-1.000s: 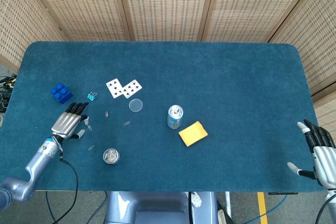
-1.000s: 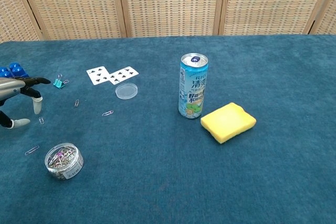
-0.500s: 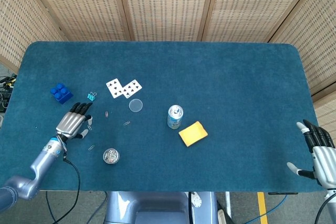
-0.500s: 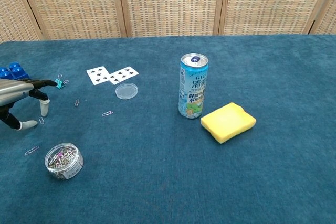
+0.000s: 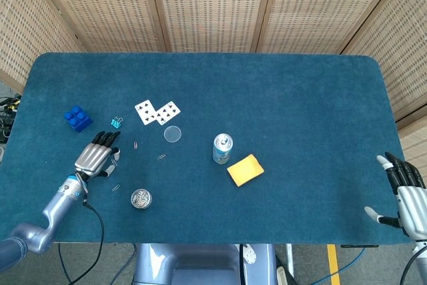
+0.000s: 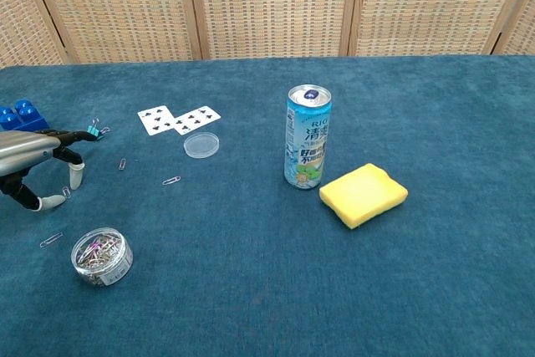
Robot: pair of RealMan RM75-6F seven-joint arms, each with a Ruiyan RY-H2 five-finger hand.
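Note:
My left hand (image 5: 97, 159) hovers low over the blue cloth near the left front, palm down, fingers bent toward the table and apart. In the chest view the left hand (image 6: 38, 165) has its fingertips (image 6: 76, 178) close to a loose paper clip (image 6: 65, 192), and I see nothing held. A teal binder clip (image 5: 117, 123) and a blue block (image 5: 78, 118) lie just beyond it. A round tub of paper clips (image 5: 141, 198) stands to its front right. My right hand (image 5: 403, 188) hangs open off the table's right front corner, shown only in the head view.
Two playing cards (image 5: 157, 111) and a clear round lid (image 5: 173, 133) lie left of centre. A tall drink can (image 5: 222, 149) stands mid-table beside a yellow sponge (image 5: 245, 169). More loose paper clips (image 6: 171, 180) are scattered between the lid and my left hand.
My left hand has slid a little to the right and toward the front edge, its fingers bending lower to the cloth. The right hand has not moved.

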